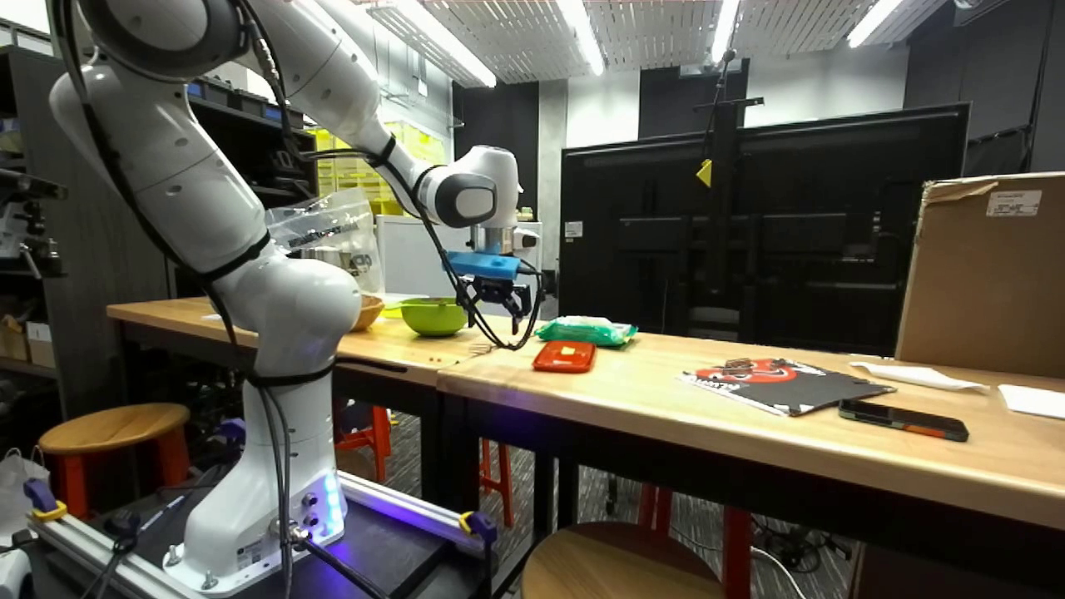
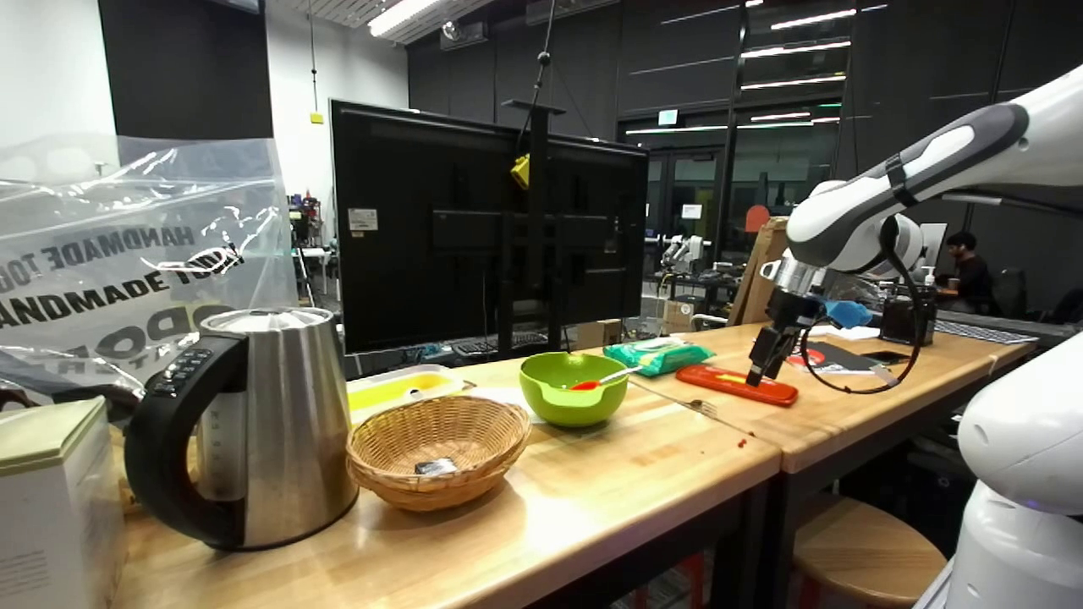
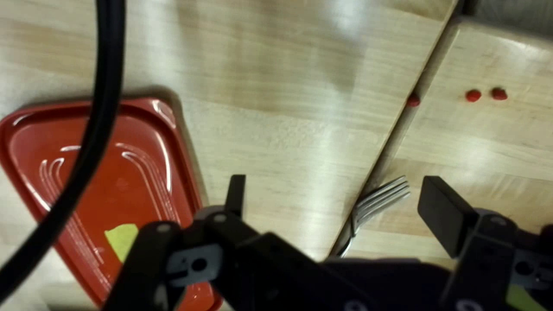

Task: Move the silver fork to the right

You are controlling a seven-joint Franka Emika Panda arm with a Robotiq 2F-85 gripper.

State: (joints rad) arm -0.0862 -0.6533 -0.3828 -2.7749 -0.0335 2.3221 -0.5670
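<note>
The silver fork [image 3: 380, 202] lies on the wooden table in the wrist view, at the seam between two tabletops. Its tines point up and right, and its handle runs along the seam until the gripper body hides it. It also shows small in an exterior view [image 2: 702, 408], beside the red tray. My gripper [image 3: 335, 201] is open and empty, with one finger on each side of the fork, above it and seemingly not touching it. The gripper hangs over the table in both exterior views [image 1: 499, 309] [image 2: 766, 359].
A red tray [image 3: 129, 185] lies close beside the fork. A green bowl [image 2: 575, 399] with a red spoon, a wicker basket [image 2: 436, 465], a kettle [image 2: 288, 423] and a green wipes pack [image 1: 586, 333] stand around. Small red bits [image 3: 473, 95] lie near the seam. A phone [image 1: 903, 418] lies farther along.
</note>
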